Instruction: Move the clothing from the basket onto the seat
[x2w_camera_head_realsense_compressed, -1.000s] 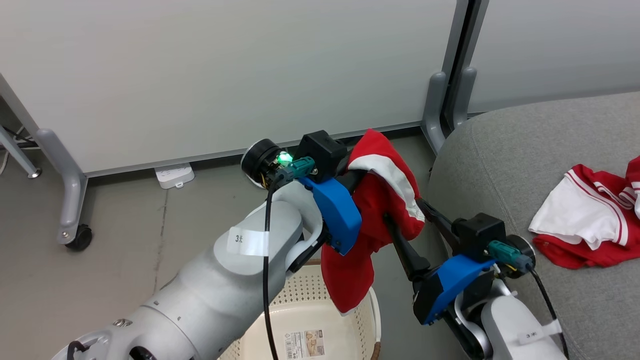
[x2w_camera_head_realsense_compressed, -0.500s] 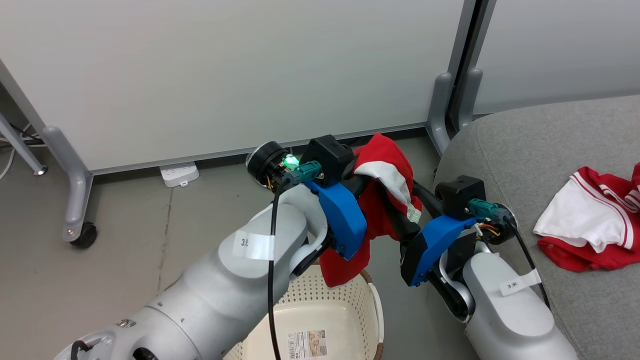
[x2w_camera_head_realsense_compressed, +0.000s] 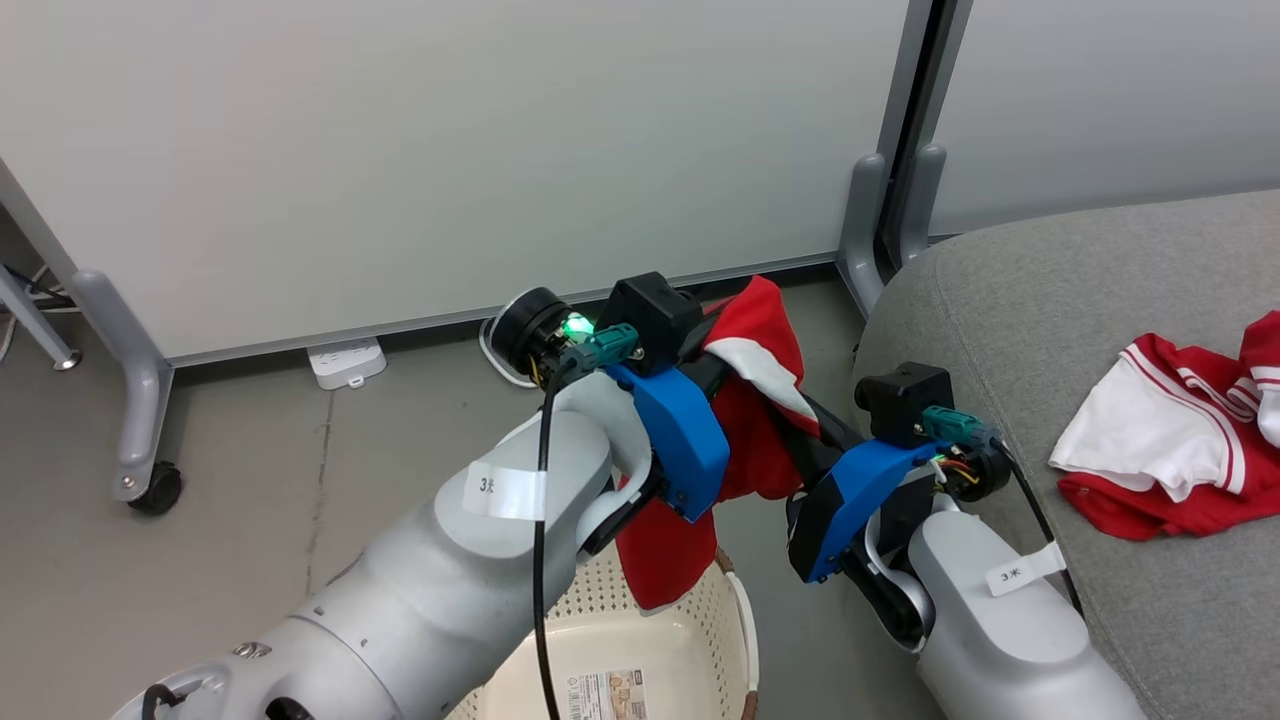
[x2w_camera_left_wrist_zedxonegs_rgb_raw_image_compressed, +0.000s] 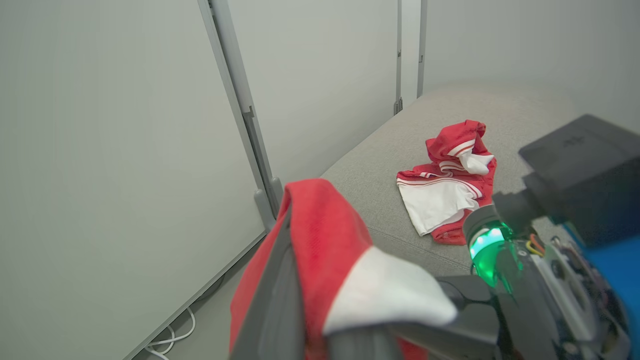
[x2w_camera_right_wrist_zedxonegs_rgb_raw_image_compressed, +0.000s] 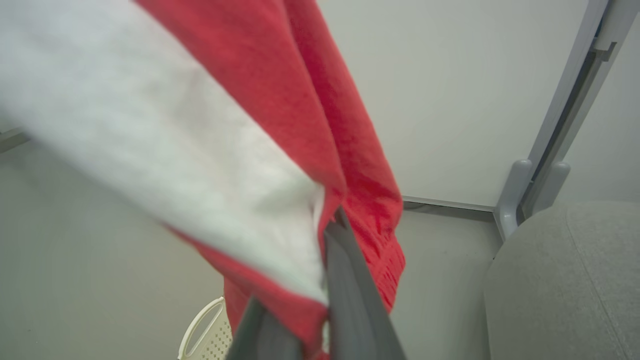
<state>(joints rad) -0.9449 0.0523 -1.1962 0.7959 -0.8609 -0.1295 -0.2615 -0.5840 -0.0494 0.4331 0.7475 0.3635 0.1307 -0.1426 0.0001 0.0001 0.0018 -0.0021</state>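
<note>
Change: right gripper (x2w_camera_head_realsense_compressed: 800, 415) drawn in closer to left gripper (x2w_camera_head_realsense_compressed: 745, 330), held garment (x2w_camera_head_realsense_compressed: 750, 450) bunched tighter between them.
Left fingers (x2w_camera_left_wrist_zedxonegs_rgb_raw_image_compressed: 275, 300): clamped on the red cloth.
Right fingers (x2w_camera_right_wrist_zedxonegs_rgb_raw_image_compressed: 350, 300): pinching the same cloth.
Held garment: hanging above basket (x2w_camera_head_realsense_compressed: 745, 640) rim, beside seat (x2w_camera_head_realsense_compressed: 1000, 320).
Other garment (x2w_camera_head_realsense_compressed: 1150, 440): lying on seat.

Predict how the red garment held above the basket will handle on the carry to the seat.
Probably very floppy: the garment drapes in folds and its tail hangs down over the basket. Likely light: the fabric looks thin, with a fold pinched at the right gripper. The loose tail may snag the rim.
</note>
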